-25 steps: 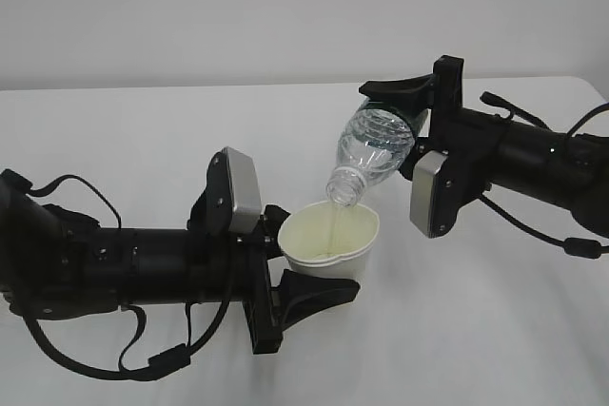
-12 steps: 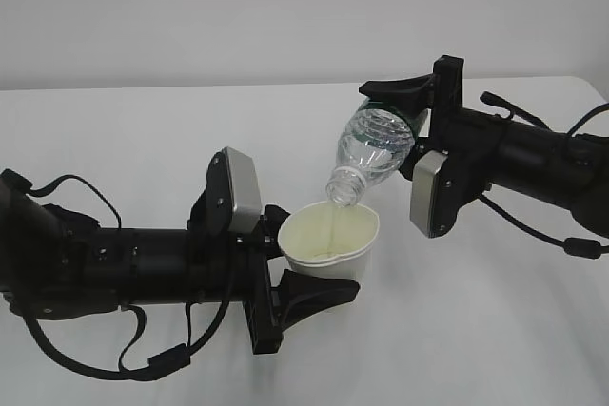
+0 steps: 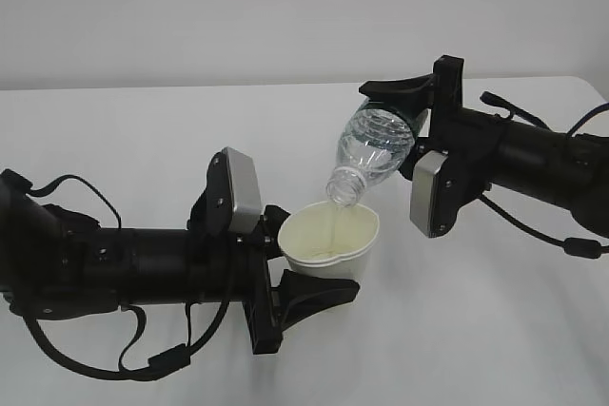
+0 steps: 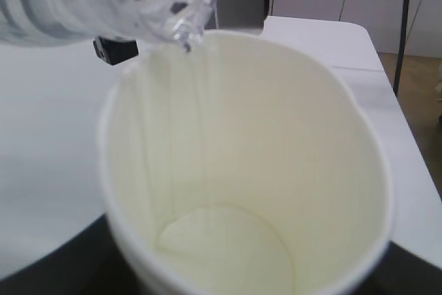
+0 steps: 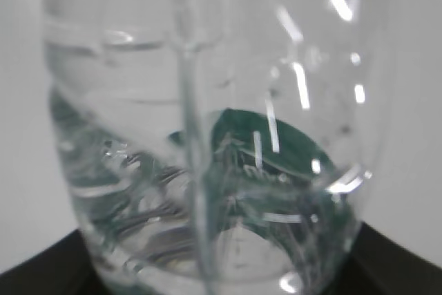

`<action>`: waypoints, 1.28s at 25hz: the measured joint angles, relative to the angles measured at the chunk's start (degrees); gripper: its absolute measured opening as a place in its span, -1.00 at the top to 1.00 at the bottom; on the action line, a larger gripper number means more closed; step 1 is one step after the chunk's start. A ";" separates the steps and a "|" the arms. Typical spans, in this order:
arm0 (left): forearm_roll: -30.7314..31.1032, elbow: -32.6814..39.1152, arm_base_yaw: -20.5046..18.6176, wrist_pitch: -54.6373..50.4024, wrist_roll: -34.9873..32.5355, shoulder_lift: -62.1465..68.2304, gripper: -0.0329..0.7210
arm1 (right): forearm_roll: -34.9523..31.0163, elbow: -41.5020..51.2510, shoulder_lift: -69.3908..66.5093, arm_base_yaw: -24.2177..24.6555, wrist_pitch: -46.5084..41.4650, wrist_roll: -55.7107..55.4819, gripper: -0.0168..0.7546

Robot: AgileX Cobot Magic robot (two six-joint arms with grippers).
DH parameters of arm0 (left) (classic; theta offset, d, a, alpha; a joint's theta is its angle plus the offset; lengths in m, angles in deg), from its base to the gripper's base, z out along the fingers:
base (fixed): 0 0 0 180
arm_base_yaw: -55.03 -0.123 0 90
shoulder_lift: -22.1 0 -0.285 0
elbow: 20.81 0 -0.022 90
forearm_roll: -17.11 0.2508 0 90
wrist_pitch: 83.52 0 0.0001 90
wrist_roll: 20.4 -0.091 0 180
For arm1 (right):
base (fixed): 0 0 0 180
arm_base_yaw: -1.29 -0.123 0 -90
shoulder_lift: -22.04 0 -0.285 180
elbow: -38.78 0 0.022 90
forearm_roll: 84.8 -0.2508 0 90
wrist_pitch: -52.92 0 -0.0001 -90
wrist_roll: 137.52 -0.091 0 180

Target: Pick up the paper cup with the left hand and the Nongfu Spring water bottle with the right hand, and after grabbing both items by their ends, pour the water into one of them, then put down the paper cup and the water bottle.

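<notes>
Fingers of the left hand [image 3: 309, 263] clasp the paper cup [image 3: 328, 244] from both sides low on its wall, holding it upright above the white table [image 3: 143, 140]. Just over the cup's far rim hangs the uncapped mouth of the Nongfu Spring water bottle [image 3: 371, 151], tilted neck-down. Water [image 5: 207, 240] pools inside the bottle. Right hand [image 3: 407, 116] grips the bottle's base end between its fingers, upper finger [image 3: 400, 92] over the green label.

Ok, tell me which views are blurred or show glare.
Exterior view: sharp, evenly lit, soft shadows on the white table. Left wrist view: paper cup fairly sharp, bottle neck blurred overhead. Right wrist view: water bottle too close, soft, with streaky white glare.
</notes>
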 joint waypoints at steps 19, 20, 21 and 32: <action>0.00 0.00 0.00 -0.21 0.00 0.00 -0.30 | 0.00 0.00 0.00 0.00 0.00 1.11 -0.26; 0.00 0.00 0.00 -0.21 0.00 0.00 -0.30 | 0.00 0.00 0.00 0.00 0.00 1.11 -0.26; 0.00 0.00 0.00 -0.21 0.00 0.00 -0.30 | 0.00 0.00 0.00 0.00 0.00 1.11 -0.26; 0.00 0.00 0.00 -0.32 0.00 0.00 -0.30 | 0.00 0.00 0.00 0.00 0.00 2.14 -0.26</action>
